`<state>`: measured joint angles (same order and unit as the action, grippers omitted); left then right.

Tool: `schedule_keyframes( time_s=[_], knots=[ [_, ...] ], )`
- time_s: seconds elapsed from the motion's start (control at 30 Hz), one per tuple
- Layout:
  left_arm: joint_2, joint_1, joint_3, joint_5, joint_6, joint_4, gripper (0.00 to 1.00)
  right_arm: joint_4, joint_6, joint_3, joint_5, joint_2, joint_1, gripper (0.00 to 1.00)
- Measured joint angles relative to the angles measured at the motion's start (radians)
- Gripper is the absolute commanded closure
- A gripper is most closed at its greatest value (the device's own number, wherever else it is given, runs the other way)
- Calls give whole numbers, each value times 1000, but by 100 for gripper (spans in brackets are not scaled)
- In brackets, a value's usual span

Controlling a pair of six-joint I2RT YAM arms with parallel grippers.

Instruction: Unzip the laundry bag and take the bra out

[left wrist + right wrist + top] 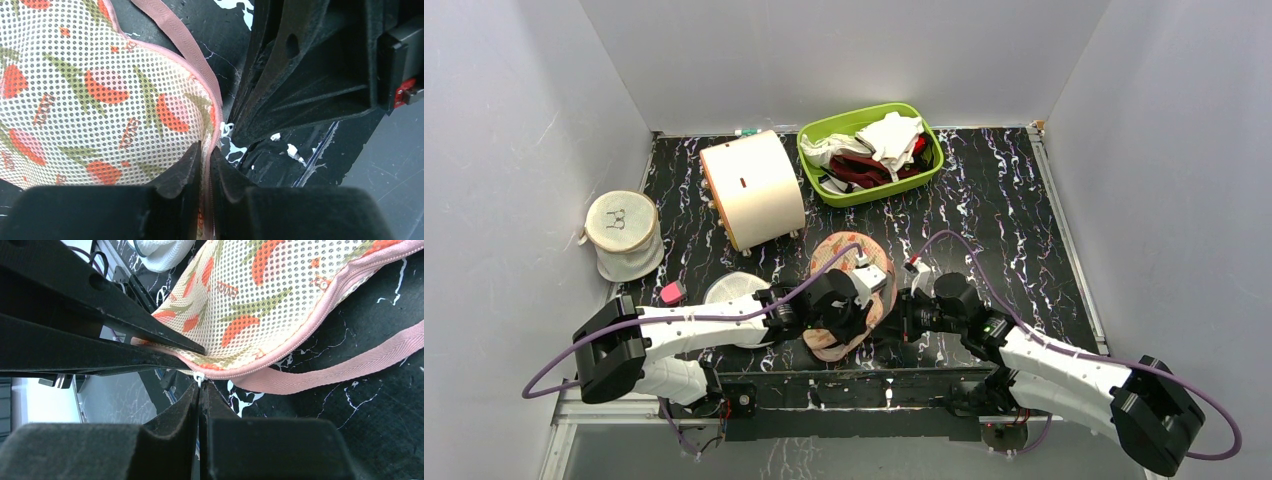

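Grey walls close in a black tabletop (1014, 230) veined with white, with both arms reaching over it from the near edge. At the back, a white drum-shaped mesh bag (752, 190) lies on its side. Just beside it stands a green bin (864, 113) holding white cloths (892, 135) and a dark red garment (874, 172). A smaller mesh cylinder (622, 235) stands upright by the left wall. A round white pouch (736, 292) lies partly under the left arm, with a small pink object (671, 293) near it.

The laundry bag (842, 252) is held up by its rim near the front middle of the table, between the two wrists. Its peach mesh is printed with red and green shapes, and a pink zip runs around its edge.

The left gripper (206, 152) is clamped on the bag's pink zip edging, with the fabric pinched between its closed fingertips. The right gripper (200, 390) meets it from the opposite side, close enough that its dark body fills the upper right of the left wrist view. Its fingers are pressed together at the bag's rim, nipping the white zip pull (198, 377) at their tips.

A pink webbing strap (340, 370) trails from the bag's edge across the table beside the right fingers. The zip looks closed along the stretch of rim that shows.
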<state>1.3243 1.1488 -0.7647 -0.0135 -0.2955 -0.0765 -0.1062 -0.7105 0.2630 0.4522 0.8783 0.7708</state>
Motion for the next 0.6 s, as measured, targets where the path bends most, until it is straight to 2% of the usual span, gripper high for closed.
schedule_keyframes(
  time_s=[0.07,0.3,0.6],
  knots=[
    [0,0,2,0,-1,0,100,-2,-1,0,-1,11,0,100],
    [-18,1,19,6,2,-10,100,11,-4,0,-45,16,3,100],
    [-109,1,67,33,7,-40,100,68,-24,0,-178,-3,6,100]
  ],
)
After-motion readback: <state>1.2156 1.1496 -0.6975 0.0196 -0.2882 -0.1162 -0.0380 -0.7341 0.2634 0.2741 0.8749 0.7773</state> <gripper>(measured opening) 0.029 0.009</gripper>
